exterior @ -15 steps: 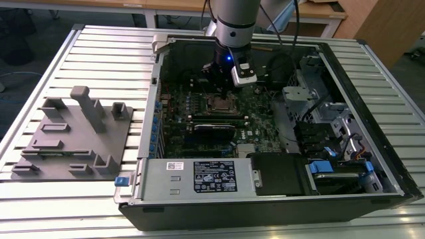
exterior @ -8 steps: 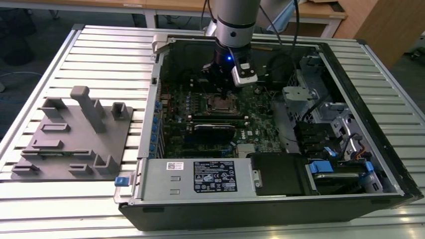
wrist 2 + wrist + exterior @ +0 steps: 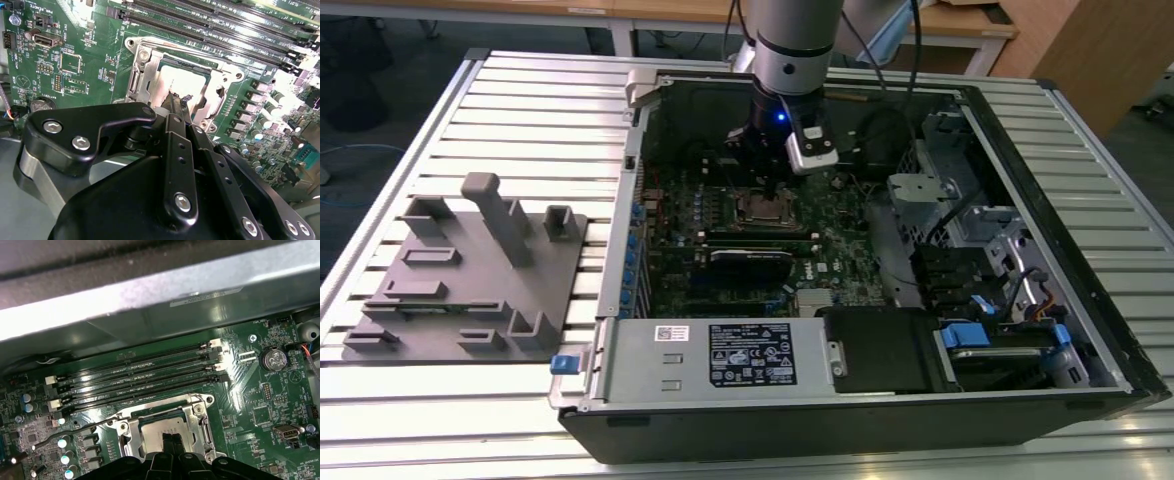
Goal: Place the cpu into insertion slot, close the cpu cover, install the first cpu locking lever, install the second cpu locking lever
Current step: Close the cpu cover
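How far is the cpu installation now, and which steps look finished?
Done: the cpu sits in the insertion slot, and the cpu cover lies closed around it. In hand: the end effector, fingers together and holding nothing, is just above the cpu. Left: both locking levers; I cannot tell whether either is latched.

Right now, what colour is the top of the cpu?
Pale silver-tan metal; the cpu shows best in the second wrist view.
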Controlling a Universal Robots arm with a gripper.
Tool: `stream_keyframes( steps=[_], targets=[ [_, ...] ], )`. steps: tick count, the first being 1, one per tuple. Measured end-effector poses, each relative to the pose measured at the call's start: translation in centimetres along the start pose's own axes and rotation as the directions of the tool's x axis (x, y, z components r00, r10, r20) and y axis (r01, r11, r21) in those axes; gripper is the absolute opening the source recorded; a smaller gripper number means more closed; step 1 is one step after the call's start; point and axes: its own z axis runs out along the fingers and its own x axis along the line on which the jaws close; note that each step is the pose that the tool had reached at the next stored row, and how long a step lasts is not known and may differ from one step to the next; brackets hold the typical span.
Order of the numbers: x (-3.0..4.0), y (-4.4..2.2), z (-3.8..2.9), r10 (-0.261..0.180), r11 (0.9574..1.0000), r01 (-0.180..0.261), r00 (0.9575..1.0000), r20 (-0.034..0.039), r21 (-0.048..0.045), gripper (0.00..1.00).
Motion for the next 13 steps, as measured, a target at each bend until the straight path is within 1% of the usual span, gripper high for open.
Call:
stream_keyframes(
  steps=[3, 13],
  targets=[
    [0.00, 0.00, 0.00, -0.015, 0.9999, 0.015, 0.9999, -0.0001, -0.0001, 0.10],
    [0.00, 0.00, 0.00, -0.017, 0.9999, 0.017, 0.9999, -0.0001, -0.0001, 0.10]
  ],
)
